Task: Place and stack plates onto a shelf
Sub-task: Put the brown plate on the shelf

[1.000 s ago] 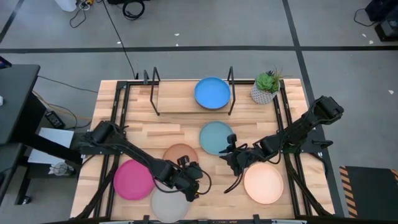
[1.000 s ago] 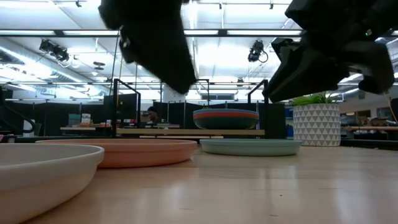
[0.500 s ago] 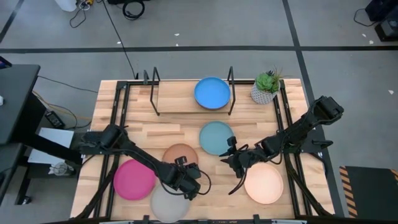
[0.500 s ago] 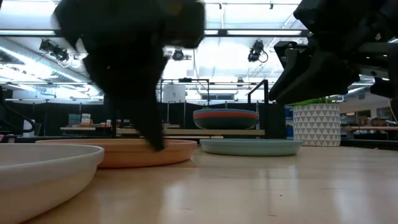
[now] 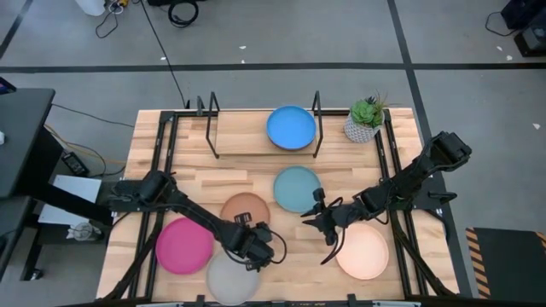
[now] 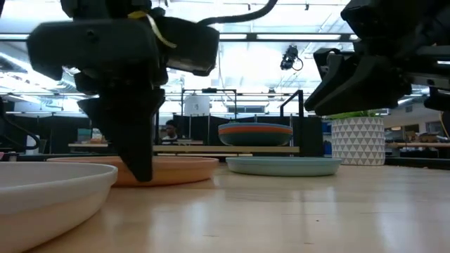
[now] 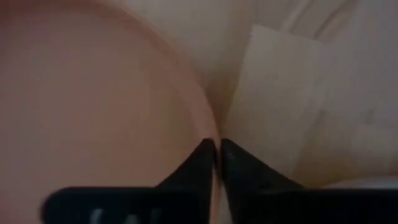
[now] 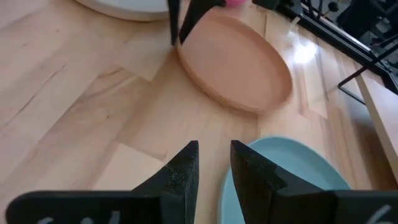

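Note:
A blue plate (image 5: 291,128) tops a small stack on the right of the light-wood shelf (image 5: 243,141). On the table lie a pale blue plate (image 5: 296,188), a tan plate (image 5: 246,210), a pink plate (image 5: 183,246), a grey plate (image 5: 232,280) and a cream plate (image 5: 362,251). My left gripper (image 5: 250,234) is shut on the tan plate's near rim. My right gripper (image 5: 309,218) hovers open with a narrow gap, just past the pale blue plate's near edge (image 8: 292,180), holding nothing. My left gripper pinches the tan plate's rim (image 7: 210,130) on its near side, one finger inside the plate and one outside. The fingers (image 6: 143,169) point down from above. The plate lies on the table.
A potted plant (image 5: 365,119) stands at the far right beside the shelf's black upright (image 5: 316,111). Black frame rails (image 5: 162,145) run along both sides of the table. Bare wood shows between the tan plate and the cream plate.
My left gripper has come down and moved a little toward the far edge, from above the table onto the tan plate's near rim. The plates lie where they were.

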`<state>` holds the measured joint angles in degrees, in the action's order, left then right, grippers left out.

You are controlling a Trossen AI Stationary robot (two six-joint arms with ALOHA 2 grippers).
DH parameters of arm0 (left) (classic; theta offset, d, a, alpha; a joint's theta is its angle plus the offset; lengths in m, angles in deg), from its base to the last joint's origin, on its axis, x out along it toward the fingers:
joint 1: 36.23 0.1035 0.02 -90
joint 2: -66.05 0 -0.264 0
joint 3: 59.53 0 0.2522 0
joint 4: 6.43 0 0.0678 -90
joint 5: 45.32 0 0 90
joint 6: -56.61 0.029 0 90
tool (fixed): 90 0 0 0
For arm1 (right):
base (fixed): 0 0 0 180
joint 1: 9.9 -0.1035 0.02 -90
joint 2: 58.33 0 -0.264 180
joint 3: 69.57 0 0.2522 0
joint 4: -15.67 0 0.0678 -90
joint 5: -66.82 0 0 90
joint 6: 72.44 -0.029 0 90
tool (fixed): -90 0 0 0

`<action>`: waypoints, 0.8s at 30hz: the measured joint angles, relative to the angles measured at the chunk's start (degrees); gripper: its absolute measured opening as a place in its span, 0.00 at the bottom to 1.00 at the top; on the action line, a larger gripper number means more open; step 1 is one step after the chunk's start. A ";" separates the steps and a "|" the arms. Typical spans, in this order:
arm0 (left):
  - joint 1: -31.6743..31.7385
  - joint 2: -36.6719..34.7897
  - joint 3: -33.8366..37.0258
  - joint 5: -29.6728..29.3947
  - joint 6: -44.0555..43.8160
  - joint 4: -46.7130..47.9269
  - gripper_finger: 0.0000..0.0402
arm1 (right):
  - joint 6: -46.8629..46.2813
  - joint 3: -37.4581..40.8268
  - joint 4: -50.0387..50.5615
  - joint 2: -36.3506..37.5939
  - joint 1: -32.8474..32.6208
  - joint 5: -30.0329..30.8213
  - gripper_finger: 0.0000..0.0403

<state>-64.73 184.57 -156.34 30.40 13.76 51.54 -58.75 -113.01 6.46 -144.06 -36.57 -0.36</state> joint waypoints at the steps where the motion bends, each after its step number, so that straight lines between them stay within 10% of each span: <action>1: 0.19 -0.02 0.00 -0.04 0.46 0.37 0.04 | 0.00 0.39 -0.83 0.00 0.00 -0.10 0.25; 11: 3.15 -5.78 0.00 3.29 4.31 2.97 0.03 | 0.48 1.08 -2.02 0.00 0.01 -0.16 0.25; 24: 9.19 -18.63 0.00 -18.93 15.25 4.43 0.03 | 0.60 1.08 -3.36 0.01 0.02 -0.06 0.25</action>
<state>-55.54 165.94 -156.34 11.47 29.00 55.97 -58.15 -111.94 3.10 -144.05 -36.55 -0.42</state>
